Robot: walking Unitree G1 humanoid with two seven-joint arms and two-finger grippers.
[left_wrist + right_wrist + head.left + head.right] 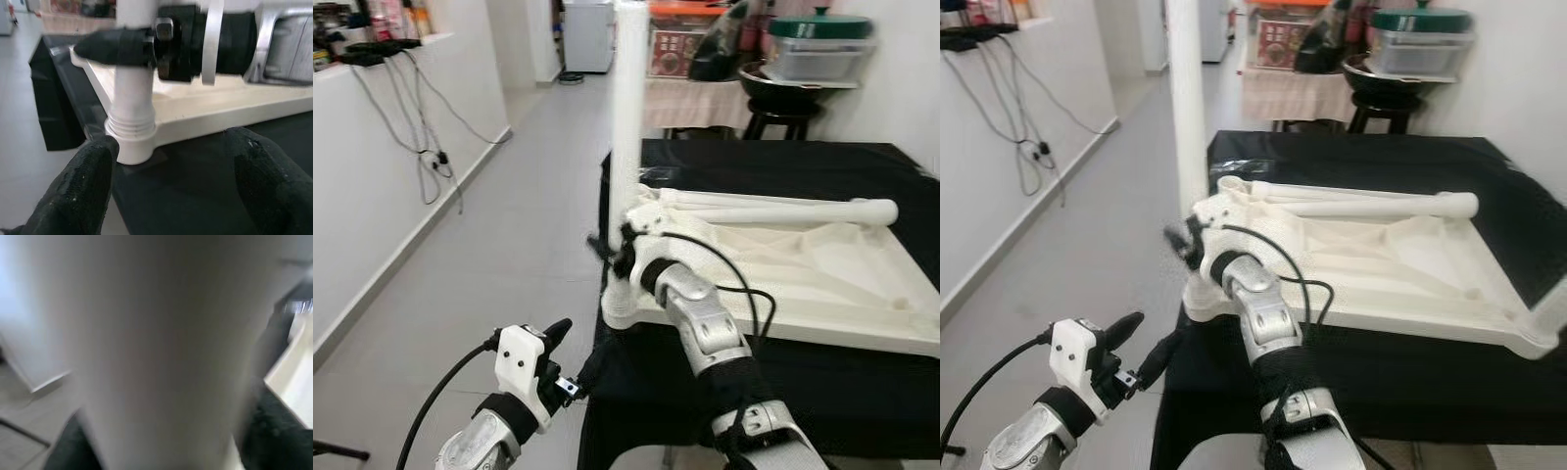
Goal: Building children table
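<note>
Gripping the upright white leg (628,98) at the upturned tabletop's (822,284) corner socket: right gripper (619,245), fingers clamped. Left gripper (558,357) out in front of that corner, fingers apart.

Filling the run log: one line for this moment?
step: leg into corner socket | right gripper: on upright leg | left gripper: open, off the tabletop | second leg: lying flat

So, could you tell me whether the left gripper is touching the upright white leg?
No, the left gripper hangs open short of the upright leg.
</note>
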